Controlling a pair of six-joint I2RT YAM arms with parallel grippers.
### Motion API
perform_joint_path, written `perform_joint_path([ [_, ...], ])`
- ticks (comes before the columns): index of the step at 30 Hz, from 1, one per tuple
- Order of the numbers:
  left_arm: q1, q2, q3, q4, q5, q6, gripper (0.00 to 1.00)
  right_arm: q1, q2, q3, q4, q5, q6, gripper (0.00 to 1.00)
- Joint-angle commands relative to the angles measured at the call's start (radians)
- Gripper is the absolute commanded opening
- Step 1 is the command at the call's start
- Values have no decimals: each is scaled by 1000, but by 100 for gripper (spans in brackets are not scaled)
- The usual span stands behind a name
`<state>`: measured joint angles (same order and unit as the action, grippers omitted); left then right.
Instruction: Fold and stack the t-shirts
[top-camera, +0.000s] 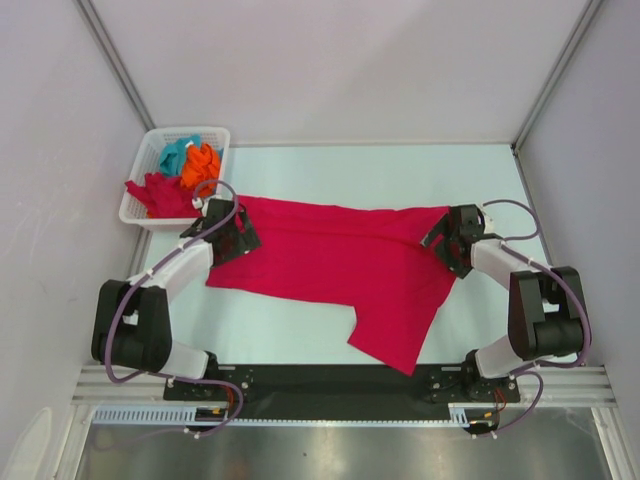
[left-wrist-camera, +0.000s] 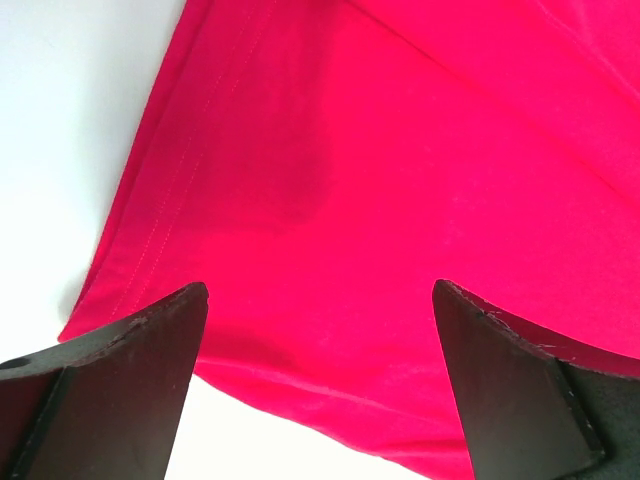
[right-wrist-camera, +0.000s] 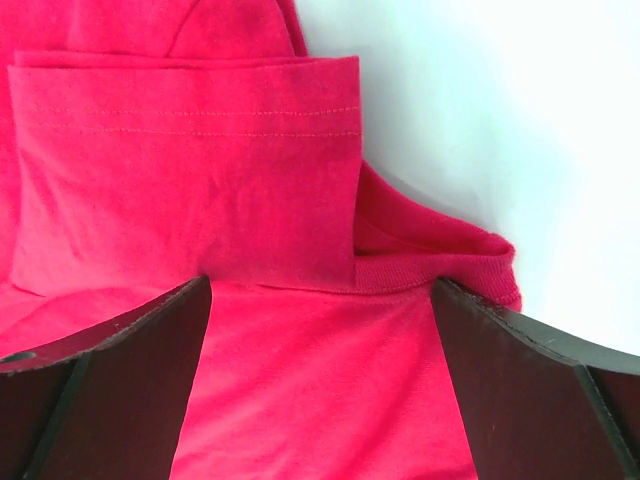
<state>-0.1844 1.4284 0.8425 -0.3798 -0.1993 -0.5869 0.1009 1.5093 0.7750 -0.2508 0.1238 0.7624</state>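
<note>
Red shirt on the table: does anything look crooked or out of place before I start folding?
Yes. The red t-shirt lies skewed, not flat: one end trails toward the near edge, and by the right gripper a sleeve is flipped over beside the collar. Another red shirt hangs over the basket's rim.

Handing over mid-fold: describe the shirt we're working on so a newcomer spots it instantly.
In the middle of the pale table lies a crimson red cloth t-shirt. It alone is spread out; the red shirt, orange shirt and teal shirt sit crumpled in the white plastic lattice basket at far left.
</note>
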Motion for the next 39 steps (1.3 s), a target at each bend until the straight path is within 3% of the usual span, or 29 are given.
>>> perform_joint_path([
  [1,-1,-43,-10,21,-9,-33,100,-6,-6,-17,-85,132,-107,100],
  [15,0,-86,-60,10,-68,-80,100,-206,58,33,-55,109,-268,98],
  [22,-12,-97,-92,35,-25,-76,100,-343,107,81,18,-47,-317,97],
  [30,-86,-117,-109,48,-25,-77,100,-342,206,187,76,-87,-344,94],
  [39,-87,-77,47,96,-36,16,100,-279,77,417,-137,-176,-406,97],
])
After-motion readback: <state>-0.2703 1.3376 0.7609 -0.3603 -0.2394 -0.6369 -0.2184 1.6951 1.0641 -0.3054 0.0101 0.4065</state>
